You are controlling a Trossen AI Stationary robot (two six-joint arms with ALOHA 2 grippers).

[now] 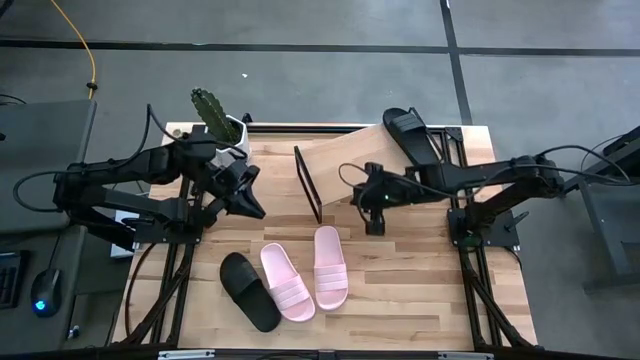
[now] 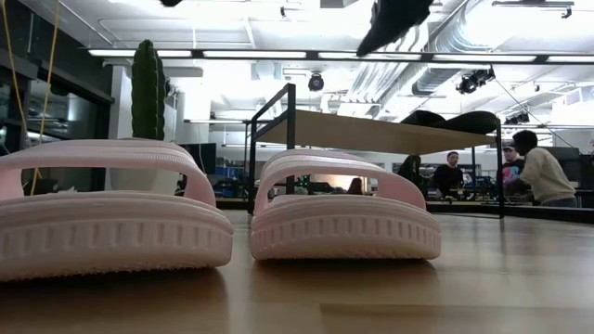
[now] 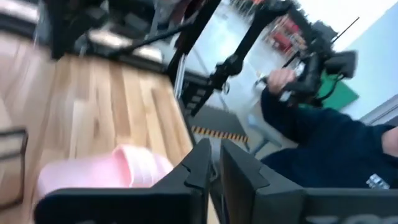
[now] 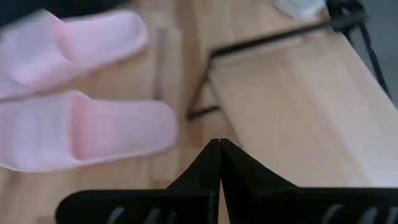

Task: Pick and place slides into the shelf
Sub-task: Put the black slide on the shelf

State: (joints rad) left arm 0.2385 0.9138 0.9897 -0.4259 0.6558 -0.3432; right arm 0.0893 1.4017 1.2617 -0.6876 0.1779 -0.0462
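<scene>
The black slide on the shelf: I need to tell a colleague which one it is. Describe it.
Find the wooden shelf at the table's far edge. A single black slide lies at its right end. The other black slide lies on the tabletop beside two pink ones.

One camera hangs overhead, looking straight down on the whole table [image 1: 400, 300], both arms and the shelf [image 1: 350, 155]. Another sits at tabletop level, right against the two pink slides [image 2: 343, 209], facing across to the shelf and room. Each wrist camera peers past its own fingers; both catch pink slides, as the other two views do.
</scene>
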